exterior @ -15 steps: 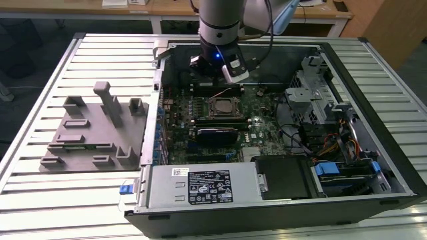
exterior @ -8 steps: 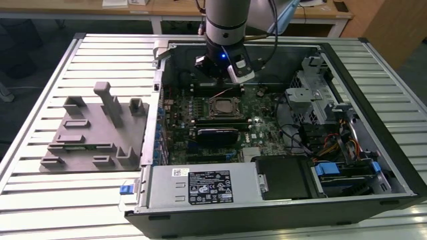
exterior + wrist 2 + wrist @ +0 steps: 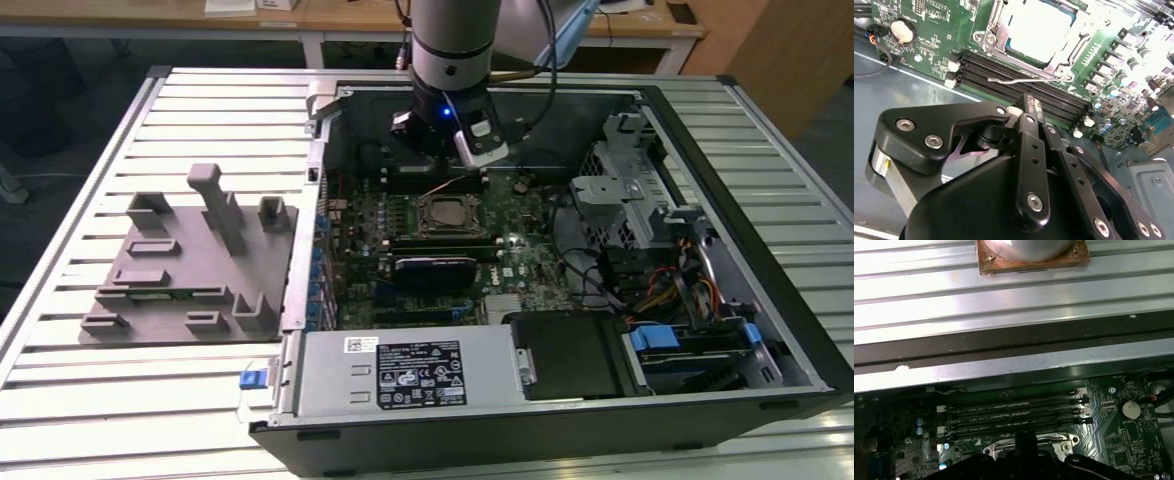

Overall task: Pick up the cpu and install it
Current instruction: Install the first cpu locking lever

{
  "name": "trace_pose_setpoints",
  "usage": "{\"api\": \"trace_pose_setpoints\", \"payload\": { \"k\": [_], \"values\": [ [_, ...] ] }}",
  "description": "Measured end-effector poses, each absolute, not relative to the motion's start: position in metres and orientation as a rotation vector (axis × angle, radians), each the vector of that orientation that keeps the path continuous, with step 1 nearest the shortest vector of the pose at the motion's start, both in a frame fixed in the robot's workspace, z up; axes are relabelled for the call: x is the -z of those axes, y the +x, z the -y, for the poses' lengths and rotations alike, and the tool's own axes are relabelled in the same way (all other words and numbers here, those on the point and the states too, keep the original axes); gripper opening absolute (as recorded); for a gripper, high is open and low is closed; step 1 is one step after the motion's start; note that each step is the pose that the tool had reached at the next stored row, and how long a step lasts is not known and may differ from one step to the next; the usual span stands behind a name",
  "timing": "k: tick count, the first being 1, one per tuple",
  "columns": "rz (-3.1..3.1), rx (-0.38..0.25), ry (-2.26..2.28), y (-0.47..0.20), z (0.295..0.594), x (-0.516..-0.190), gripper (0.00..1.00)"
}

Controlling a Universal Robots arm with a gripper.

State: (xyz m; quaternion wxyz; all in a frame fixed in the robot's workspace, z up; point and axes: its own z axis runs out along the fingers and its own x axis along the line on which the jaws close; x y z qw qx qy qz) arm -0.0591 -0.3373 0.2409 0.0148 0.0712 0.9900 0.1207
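1. Surface: ribbed, silvery metal table (image 3: pixel 80 400); wooden desks (image 3: pixel 334 15) are seen behind it.
2. Open black computer case (image 3: pixel 787 330), laid on its side on the table.
3. Grey moulded fixture (image 3: pixel 174 270) with upright posts, set on the table beside the case, at the exterior view's left.
4. Green motherboard (image 3: pixel 534 265) within the case. A silver power-supply box (image 3: pixel 400 375) and bundled cables (image 3: pixel 654 290) are placed around it.
5. Long, narrow black memory slots (image 3: pixel 1019 82), ranged between gripper and socket.
6. cpu (image 3: pixel 1039 25): flat, square, silver-white top, seated in the metal-framed socket (image 3: pixel 989 37).
7. Gripper (image 3: pixel 1029 102): black jointed links with bright screw heads, hung above the slots and apart from the cpu. It is clenched, holding nothing.
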Motion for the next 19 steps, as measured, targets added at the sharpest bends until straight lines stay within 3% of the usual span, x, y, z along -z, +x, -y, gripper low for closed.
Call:
{"api": "trace_pose_setpoints", "payload": {
  "k": [19],
  "values": [
    [-2.979,-0.374,0.217,-0.059,0.338,-0.231,0.11]
  ]
}}
